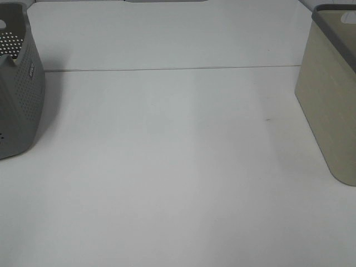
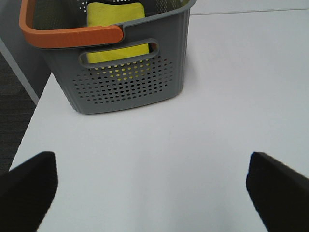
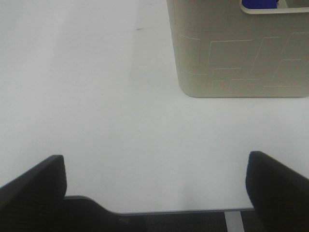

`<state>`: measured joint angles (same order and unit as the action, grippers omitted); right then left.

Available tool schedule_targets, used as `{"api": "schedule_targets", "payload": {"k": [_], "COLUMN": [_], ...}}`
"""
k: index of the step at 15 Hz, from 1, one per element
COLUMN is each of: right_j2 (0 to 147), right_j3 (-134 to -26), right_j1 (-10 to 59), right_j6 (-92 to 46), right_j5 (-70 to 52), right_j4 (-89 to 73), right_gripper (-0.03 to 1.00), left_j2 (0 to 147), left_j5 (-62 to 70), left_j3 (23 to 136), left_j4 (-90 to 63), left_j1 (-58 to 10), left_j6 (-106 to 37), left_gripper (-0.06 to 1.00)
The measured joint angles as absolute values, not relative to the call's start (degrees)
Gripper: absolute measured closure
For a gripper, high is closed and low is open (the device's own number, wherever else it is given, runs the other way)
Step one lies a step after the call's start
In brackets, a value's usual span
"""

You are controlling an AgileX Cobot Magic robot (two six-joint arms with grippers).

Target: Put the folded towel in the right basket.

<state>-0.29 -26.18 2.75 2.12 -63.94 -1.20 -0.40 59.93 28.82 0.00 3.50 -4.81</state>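
A folded yellow towel (image 2: pixel 117 29) lies inside the grey perforated basket (image 2: pixel 130 82) with an orange handle; that basket shows at the left edge of the exterior high view (image 1: pixel 19 94). The beige right basket (image 1: pixel 331 105) stands at the right edge and also shows in the right wrist view (image 3: pixel 241 53), with something blue (image 3: pixel 259 4) inside it. My left gripper (image 2: pixel 152 188) is open and empty, a short way in front of the grey basket. My right gripper (image 3: pixel 154 188) is open and empty near the table's front edge, short of the beige basket. Neither gripper shows in the exterior high view.
The white table (image 1: pixel 178 167) has a seam (image 1: pixel 167 69) running across its far part. Its left edge (image 2: pixel 29 121) drops to dark floor beside the grey basket. Its front edge (image 3: pixel 169 211) lies under the right gripper.
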Motion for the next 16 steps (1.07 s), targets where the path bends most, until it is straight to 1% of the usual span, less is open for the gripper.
{"api": "schedule_targets", "payload": {"k": [16], "right_j2": [-0.3], "right_j3": [-26.2], "right_j1": [2.8], "right_j6": [2.1], "right_j5": [-63.4], "right_j4": [-1.2], "right_gripper": [0.0], "left_j2": [-0.4], "left_j5": [59.9], "left_j3": [28.8], "left_j4": [0.0], "left_j1": [3.5], "left_j6": [-4.8], "left_gripper": [-0.05]}}
